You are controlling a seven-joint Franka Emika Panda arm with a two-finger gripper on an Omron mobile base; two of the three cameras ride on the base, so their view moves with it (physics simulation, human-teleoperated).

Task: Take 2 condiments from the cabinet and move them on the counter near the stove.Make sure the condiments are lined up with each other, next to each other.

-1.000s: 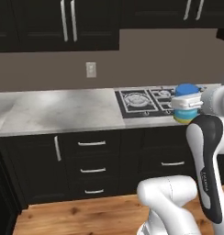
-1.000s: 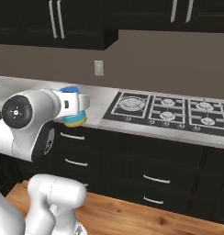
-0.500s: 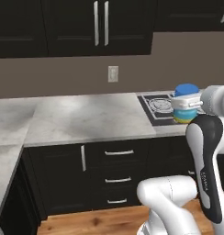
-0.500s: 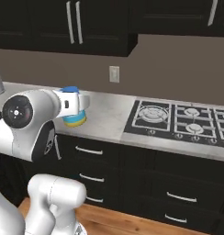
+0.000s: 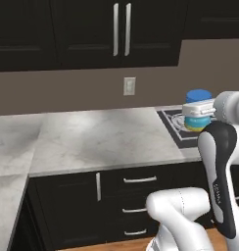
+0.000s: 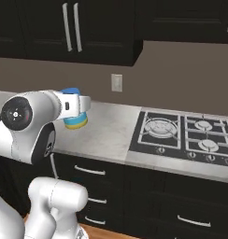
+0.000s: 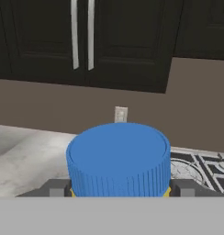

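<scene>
Blue-lidded, yellow-and-teal jar [image 5: 198,109]; black cabinet [image 5: 92,34]; marbled grey counter [image 5: 92,139].
</scene>
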